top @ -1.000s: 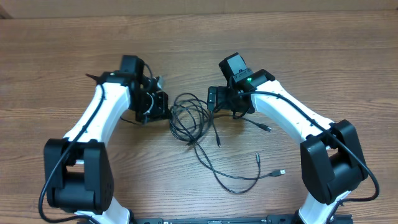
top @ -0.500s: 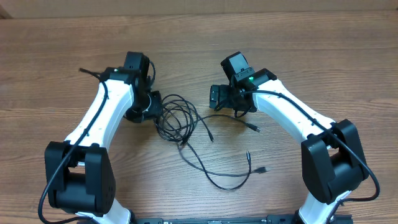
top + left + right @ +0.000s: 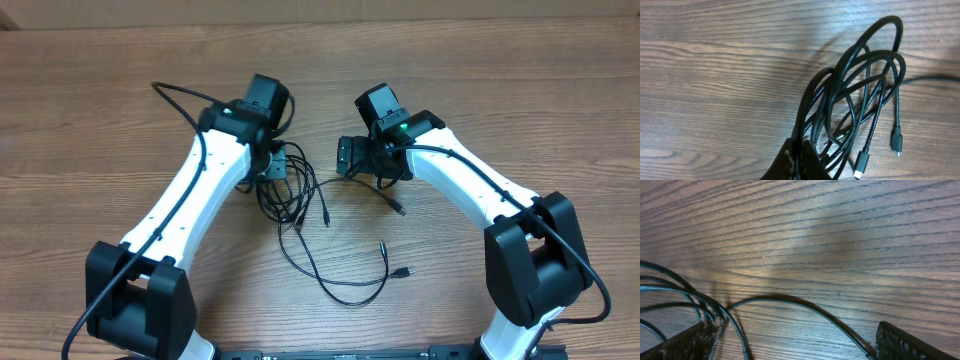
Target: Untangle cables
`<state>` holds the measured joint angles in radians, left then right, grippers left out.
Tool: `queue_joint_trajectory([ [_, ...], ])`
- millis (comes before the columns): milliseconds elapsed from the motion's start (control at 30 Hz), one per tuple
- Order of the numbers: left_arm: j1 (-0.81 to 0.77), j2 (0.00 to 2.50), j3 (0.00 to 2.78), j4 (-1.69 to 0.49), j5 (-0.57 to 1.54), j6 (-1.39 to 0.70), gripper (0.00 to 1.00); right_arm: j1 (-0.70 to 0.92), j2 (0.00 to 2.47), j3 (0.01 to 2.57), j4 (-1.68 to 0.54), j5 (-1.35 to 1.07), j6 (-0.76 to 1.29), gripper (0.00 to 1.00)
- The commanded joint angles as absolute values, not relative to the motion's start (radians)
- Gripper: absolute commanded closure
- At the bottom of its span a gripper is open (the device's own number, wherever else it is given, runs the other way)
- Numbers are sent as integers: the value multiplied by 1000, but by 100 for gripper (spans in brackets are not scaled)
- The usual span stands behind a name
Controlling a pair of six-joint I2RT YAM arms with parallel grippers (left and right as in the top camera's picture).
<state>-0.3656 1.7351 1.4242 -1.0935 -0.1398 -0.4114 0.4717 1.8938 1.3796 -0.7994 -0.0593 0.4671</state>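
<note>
- thin black flexible cables (image 3: 296,200) sit in a tangled bunch of loops over the brown wood-grain table (image 3: 520,90), between the two pincers and right at the left one
- left pincer (image 3: 272,168) has its fingers together, clamped on several strands of the bunch
- left wrist view: left pincer (image 3: 799,150) at bottom edge, fingers pressed shut with strands of the cables (image 3: 855,85) coming out between them
- loops fan out ahead of the fingertips above the table (image 3: 700,75); cannot tell whether they rest on it or hang just over it
- two small black plug ends (image 3: 896,141) dangle beside the loops, off to one side of the left pincer; the one nearer it looks pale at the tip
- right pincer (image 3: 348,160) stands near the bunch, facing it, fingers wide apart, holding nothing
- right wrist view: right pincer (image 3: 792,330) with both dark fingers (image 3: 685,342) at the lower corners, one strand (image 3: 785,300) arching across the gap between them, not pinched
- more strands cross just beside one finger; contact unclear
- overhead: two long strands trail from the bunch away from both pincers toward the robot's base, curve in an open loop, end in small plugs well apart from either pincer
- one more plug end (image 3: 398,210) lies near the right pincer, on its base side
- white left arm (image 3: 190,200) and white right arm (image 3: 470,180) reach in from the near edge
- thick black wire (image 3: 175,95) runs off the left arm, behind the left pincer
</note>
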Motion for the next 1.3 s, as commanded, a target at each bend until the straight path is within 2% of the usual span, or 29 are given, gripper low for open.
queue_joint_trajectory([
  [0, -406, 1721, 1443, -1102, -226, -383, 72, 468, 1862, 1374, -794, -45, 467, 0],
  [33, -406, 1721, 1443, -1105, -260, -396, 56, 468, 1862, 1374, -794, -45, 467, 0],
  [67, -395, 1721, 1443, -1113, -311, -437, 20, 468, 1862, 1374, -794, -45, 467, 0],
  [100, -385, 1721, 1443, -1115, -318, -452, 14, 468, 1862, 1374, -794, -45, 467, 0],
  [133, -374, 1721, 1443, -1116, -312, -454, 14, 468, 1862, 1374, -794, -45, 467, 0],
  [167, -365, 1721, 1443, -1117, -300, -454, 14, 468, 1862, 1374, -794, -45, 467, 0],
  [267, -341, 1728, 1441, -1128, -244, -466, 25, 468, 1862, 1374, -794, -45, 467, 0],
  [400, -332, 1734, 1412, -1129, -227, -518, 34, 468, 1862, 1374, -794, -45, 467, 0],
  [467, -332, 1734, 1384, -1120, -227, -540, 45, 468, 1862, 1374, -794, -45, 467, 0],
  [500, -332, 1734, 1366, -1117, -227, -561, 53, 468, 1862, 1374, -794, -45, 467, 0],
  [567, -332, 1734, 1334, -1110, -215, -595, 73, 468, 1862, 1374, -794, -45, 467, 0],
  [600, -332, 1734, 1317, -1105, -198, -607, 88, 468, 1862, 1374, -794, -45, 467, 0],
  [633, -332, 1734, 1291, -1090, -159, -610, 96, 468, 1862, 1374, -794, -45, 467, 0],
  [733, -332, 1734, 1235, -1050, -89, -610, 96, 468, 1862, 1374, -794, -45, 467, 0],
  [900, -332, 1734, 1158, -965, 8, -611, 72, 468, 1862, 1374, -794, -45, 467, 0],
  [1000, -328, 1734, 1132, -949, 31, -636, 67, 468, 1862, 1374, -794, -45, 467, 0],
  [1267, -231, 1734, 1100, -949, 134, -697, 63, 468, 1862, 1374, -794, -45, 467, 0],
])
